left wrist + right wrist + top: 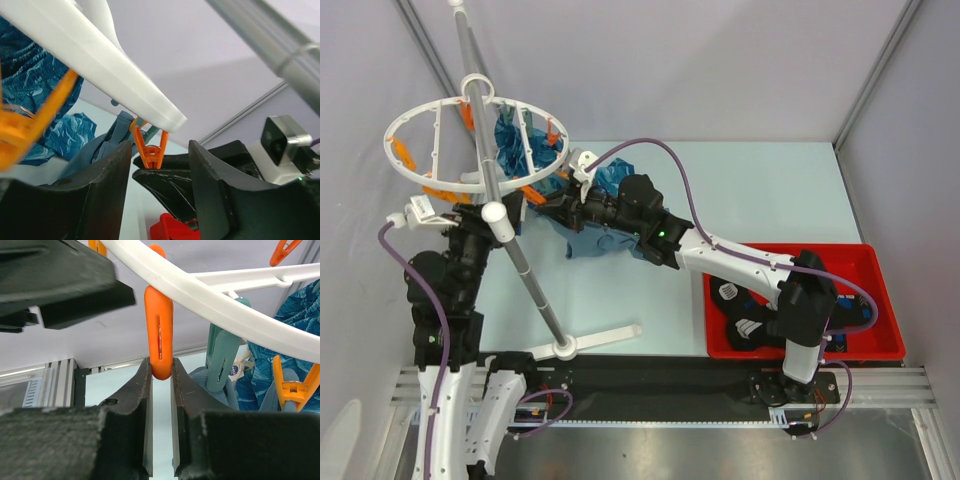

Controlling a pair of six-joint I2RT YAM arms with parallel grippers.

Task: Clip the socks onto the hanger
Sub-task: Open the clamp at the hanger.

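As seen from overhead, starting at the near edge: black base plate (660,378) with both arm bases bolted on.

Just past it, on the right: red bin (865,262) on the pale table (770,200). Inside, the socks (740,328), black with white striped patches, lying loose and partly hidden behind the right arm. Not clipped yet, well apart from the hanger (210,297).

At the table's near edge, on the left: white stand foot (605,337), with grey pole (528,280) leaning up and away to the hanger's white ring.

At the ring's near rim: left gripper (160,150), fingers wide apart, holding nothing. Visible through the gap but beyond the fingertips: orange clip (159,335).

Reaching across from the right: right gripper (161,367), fingers narrow, pinching the lower end of that orange clip from both sides. Clip hanging straight down off the ring.

Further along the ring: teal clip (222,355) with grey-blue cloth (105,150) under it, plus more orange clips.

On the far side: blue patterned cloths (515,145) hanging from the ring.
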